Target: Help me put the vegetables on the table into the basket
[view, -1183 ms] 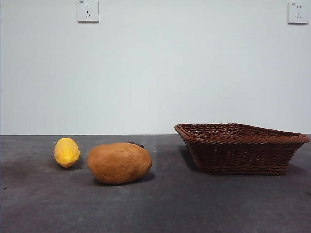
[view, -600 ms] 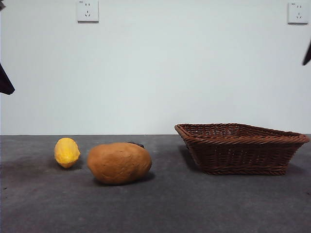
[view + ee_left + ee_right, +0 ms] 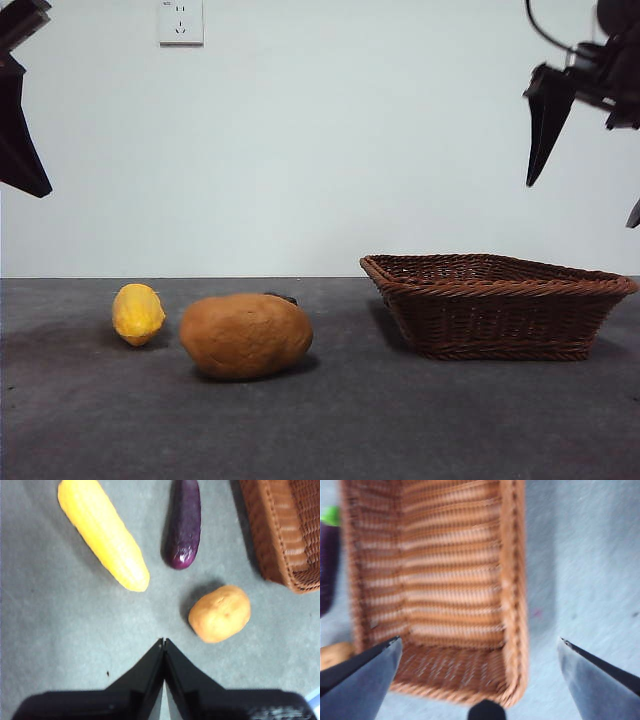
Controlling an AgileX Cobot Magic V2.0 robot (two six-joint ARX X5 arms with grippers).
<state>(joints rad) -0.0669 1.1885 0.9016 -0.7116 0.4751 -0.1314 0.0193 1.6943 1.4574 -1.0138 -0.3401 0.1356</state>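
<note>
On the dark-grey table (image 3: pixel 330 420) lie a long bumpy yellow vegetable (image 3: pixel 138 313) (image 3: pixel 102 532) and an orange-brown potato (image 3: pixel 246 335) (image 3: pixel 220 613). Behind the potato lies a purple eggplant (image 3: pixel 183 525), mostly hidden in the front view. The brown wicker basket (image 3: pixel 495 305) (image 3: pixel 440 580) stands empty to the right. My left gripper (image 3: pixel 163 641) hangs high over the table near the potato and the yellow piece, jaws shut and empty, and shows at the front view's top-left corner (image 3: pixel 38 188). My right gripper (image 3: pixel 480 640) (image 3: pixel 582 200) hovers wide open above the basket.
The eggplant (image 3: pixel 327 570) with its green stem lies just outside the basket's wall, with the potato (image 3: pixel 335 652) near the basket's corner. A white wall with two sockets (image 3: pixel 180 22) closes the back of the table.
Both arms have come down into the front view from the top corners, the right one spread open over the basket. The vegetables and the basket have not moved.
</note>
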